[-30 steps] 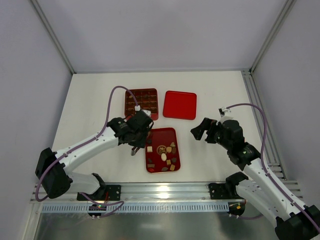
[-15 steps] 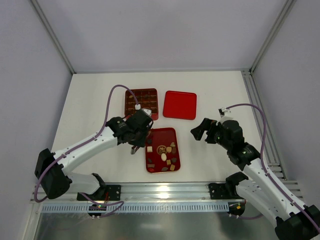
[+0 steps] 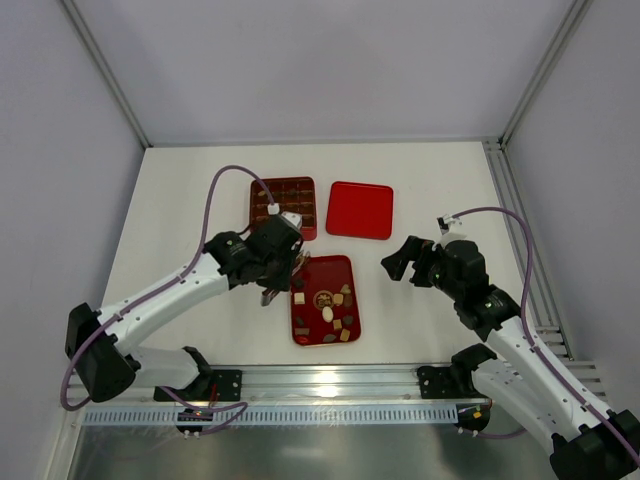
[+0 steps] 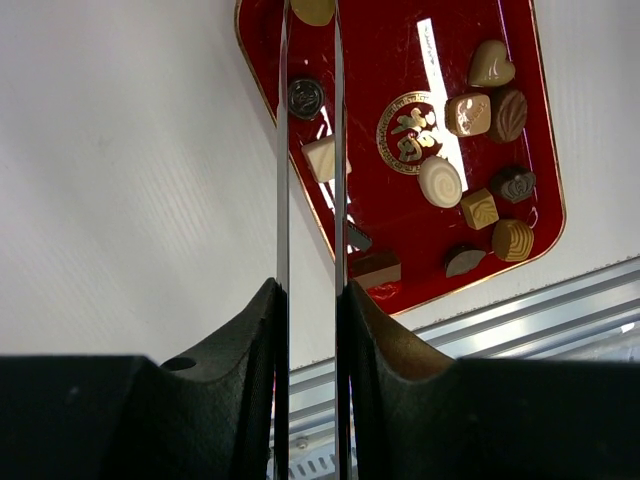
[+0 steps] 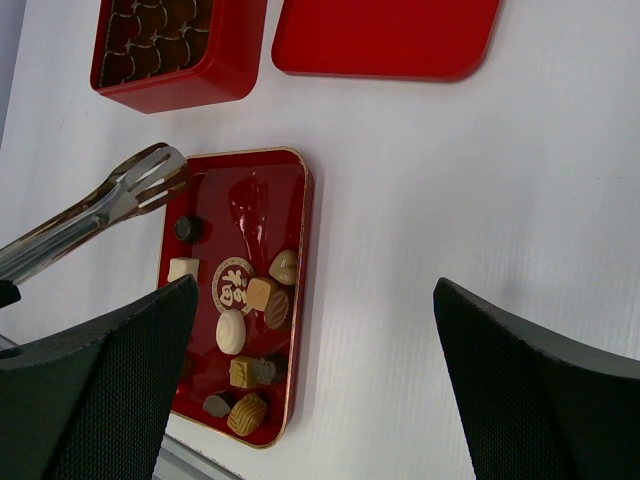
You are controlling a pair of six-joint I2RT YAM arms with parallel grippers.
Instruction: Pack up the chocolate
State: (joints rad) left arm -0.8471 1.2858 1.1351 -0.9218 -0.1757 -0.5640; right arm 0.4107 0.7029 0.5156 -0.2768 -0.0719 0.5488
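Observation:
Several pieces of chocolate (image 3: 335,310), dark, tan and cream, lie on a flat red tray (image 3: 325,268) near the front. My left gripper (image 3: 280,265) is shut on metal tongs (image 4: 283,150), over the tray's left edge. The tongs' blades are squeezed together, and a tan piece (image 4: 313,9) shows between their tips. In the right wrist view the tongs (image 5: 100,210) hang over the tray's far left corner. Behind them stands the red grid box (image 3: 283,205), with dark pieces in its cells. My right gripper (image 3: 397,262) hovers open to the right of the tray, holding nothing.
A flat red lid (image 3: 360,209) lies right of the box. A purple cable (image 3: 232,180) loops from the left arm over the box's left side. A metal rail (image 3: 320,385) runs along the near edge. White walls stand close on three sides.
My left arm has lifted the tongs a little. The right arm has not moved.

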